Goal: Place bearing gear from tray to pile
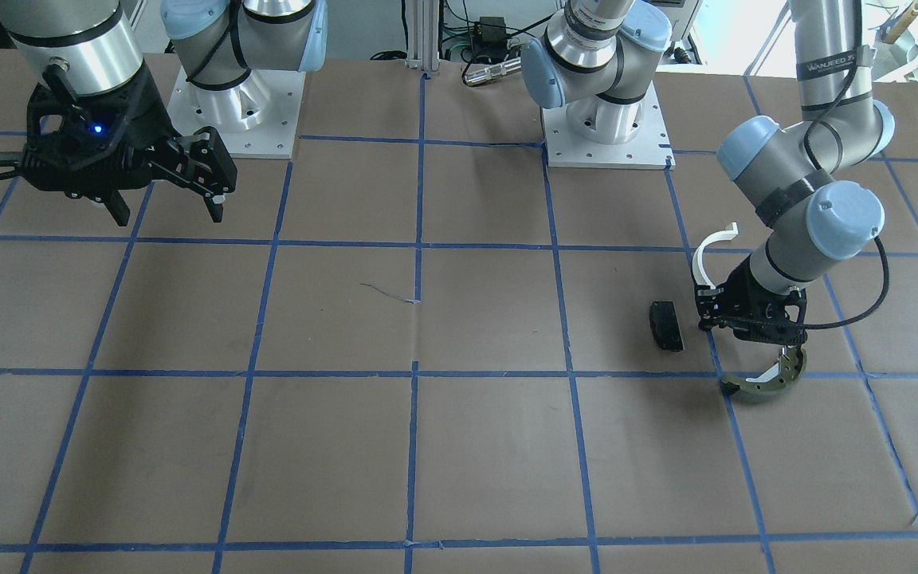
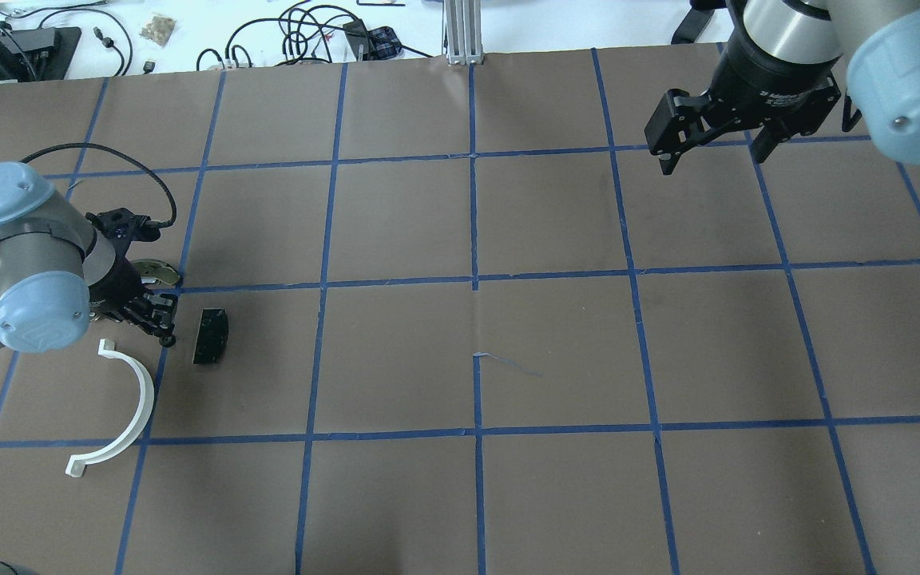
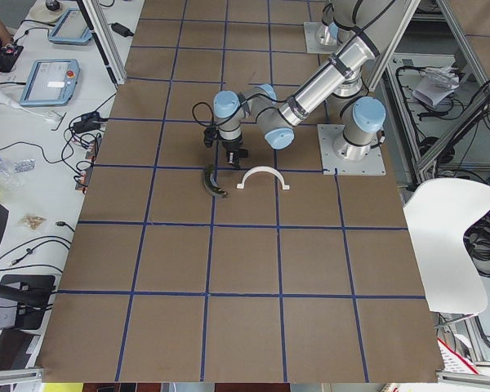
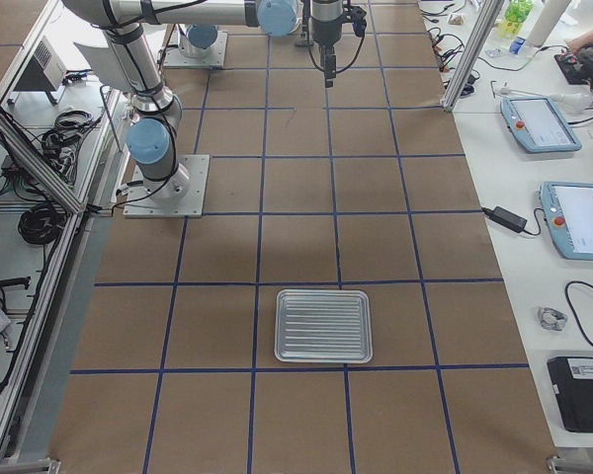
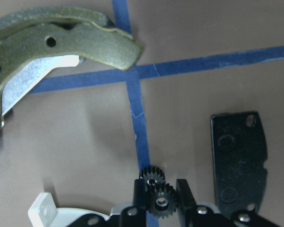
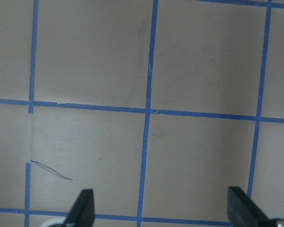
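A small black bearing gear (image 5: 160,200) sits pinched between the fingers of my left gripper (image 5: 159,190), which is shut on it just above a blue tape line. The pile surrounds it: an olive-green curved shoe (image 5: 52,56) ahead, a black pad (image 5: 238,161) to one side, and a white half-ring (image 2: 120,407) behind. Overhead, the left gripper (image 2: 158,318) hangs low between shoe (image 2: 158,271) and pad (image 2: 210,335). My right gripper (image 2: 714,156) hovers open and empty far across the table. The tray (image 4: 324,325) shows fully only in the exterior right view, with nothing on it.
Brown paper with a blue tape grid (image 2: 474,279) covers the table. The two arm bases (image 1: 606,131) stand at the robot's edge. Cables and pendants (image 3: 53,80) lie off the table's far side. A black cable (image 2: 120,156) loops from the left wrist.
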